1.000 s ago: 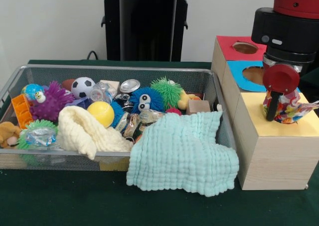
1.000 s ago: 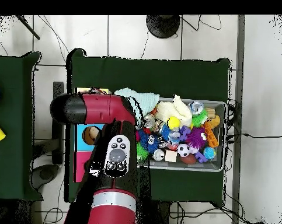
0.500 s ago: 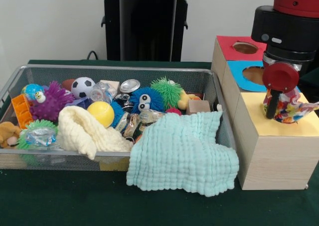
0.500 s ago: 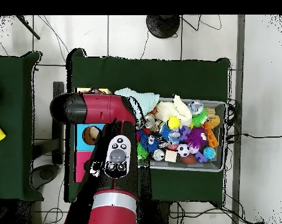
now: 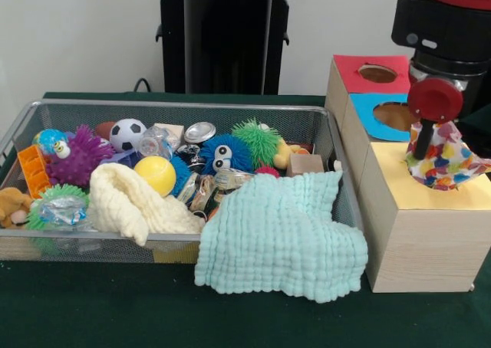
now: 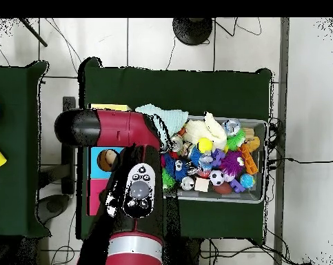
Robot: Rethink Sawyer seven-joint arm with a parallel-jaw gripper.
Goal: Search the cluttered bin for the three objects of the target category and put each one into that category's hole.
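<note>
Gripper (image 5: pixel 422 150) sits over the yellow-topped box (image 5: pixel 418 241) at the right end of the row of boxes, one dark finger visible below the red round joint; the polka-dot fabric piece (image 5: pixel 449 158) bunches up around that finger and spreads over the yellow top where the hole would be, hole itself hidden under the cloth. The fingers are pinching the fabric. Blue-topped box (image 5: pixel 383 112) and red-topped box (image 5: pixel 360 72) stand behind it, both holes uncovered. Bin (image 5: pixel 176 106) is just left of the boxes on the table (image 5: pixel 100 310), full of toys: yellow ball (image 5: pixel 156 174), soccer ball (image 5: pixel 127 132), blue fuzzy toy (image 5: pixel 222 153). Cream fluffy cloth (image 5: pixel 134 204) lies in the front of the bin, mint waffle cloth (image 5: pixel 284 237) hangs over its front rim onto the table. Overhead, the arm (image 6: pixel 107 129) covers the yellow box; no other dotted pieces visible in the bin
</note>
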